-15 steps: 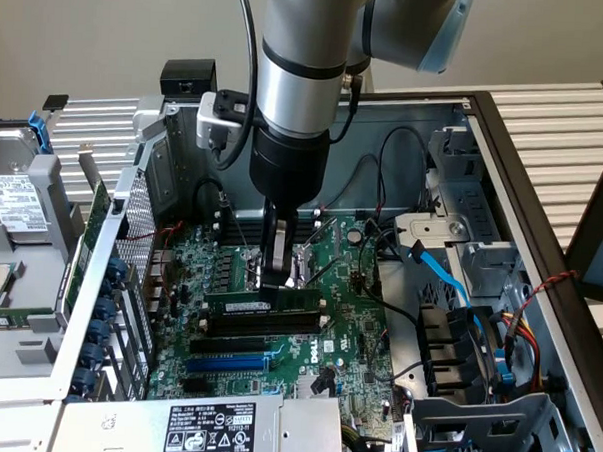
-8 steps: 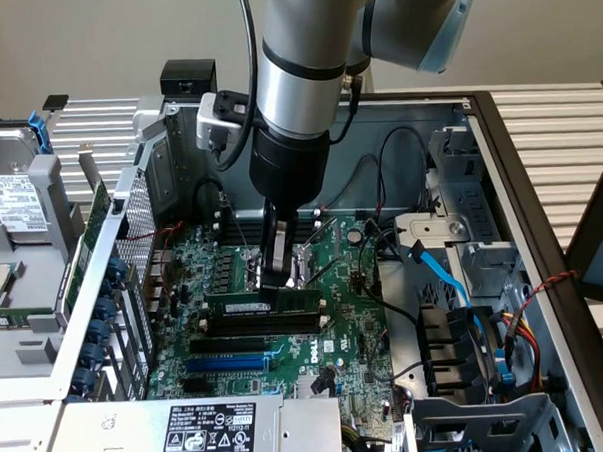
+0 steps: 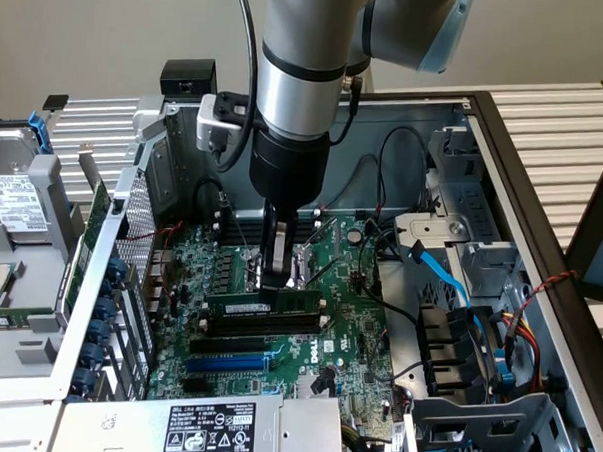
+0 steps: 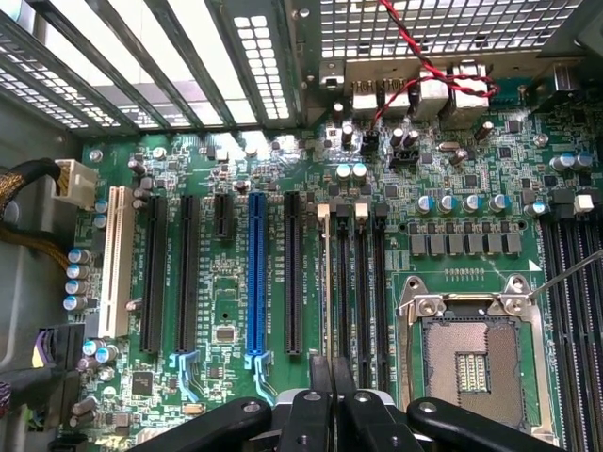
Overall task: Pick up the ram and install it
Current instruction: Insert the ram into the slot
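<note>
The ram [image 3: 263, 306] stands on edge in a black slot on the motherboard [image 3: 295, 381], at six o'clock from the CPU socket [image 3: 302, 258]. The tool [image 3: 276, 281] pinches its top edge, fingers [image 4: 320, 381] pressed close. Its white sticker can't be read; the board carries a Dell mark. The arm [image 3: 298, 76] hangs straight down into the open computer case [image 3: 503, 195].

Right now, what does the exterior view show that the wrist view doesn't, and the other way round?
Exterior view: the arm, the ram set along the black slots under the gripper, blue cables, the power supply label. Wrist view: the CPU socket with its bare centre, a white slot. Both: the green motherboard, the blue slot, the gripper.
</note>
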